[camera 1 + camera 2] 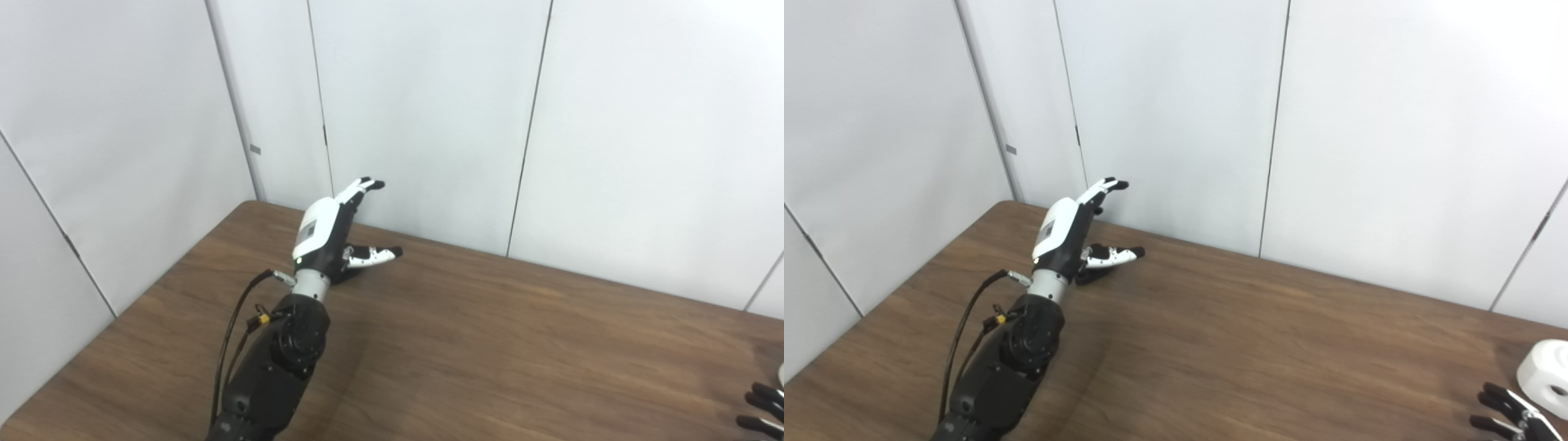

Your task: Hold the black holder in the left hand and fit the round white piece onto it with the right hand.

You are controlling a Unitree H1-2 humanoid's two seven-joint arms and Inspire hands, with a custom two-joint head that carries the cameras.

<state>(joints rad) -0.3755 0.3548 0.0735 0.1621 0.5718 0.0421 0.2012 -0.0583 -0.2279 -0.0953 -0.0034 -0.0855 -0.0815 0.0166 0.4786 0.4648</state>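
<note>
My left hand (pixel 334 229) hovers over the far left part of the wooden table (pixel 490 343), fingers stretched and apart, thumb pointing right, holding nothing. A small dark shape (pixel 348 277) lies right under its palm; I cannot tell if it is the black holder. The round white piece (pixel 1545 371), with a hole in its side, rests at the table's right edge. Only the fingertips of my right hand (pixel 1507 415) show at the bottom right corner, spread apart, just in front and left of the white piece and not touching it.
White wall panels (pixel 429 110) stand close behind the table's far edge and along its left side. A black cable (pixel 229 334) loops off my left forearm.
</note>
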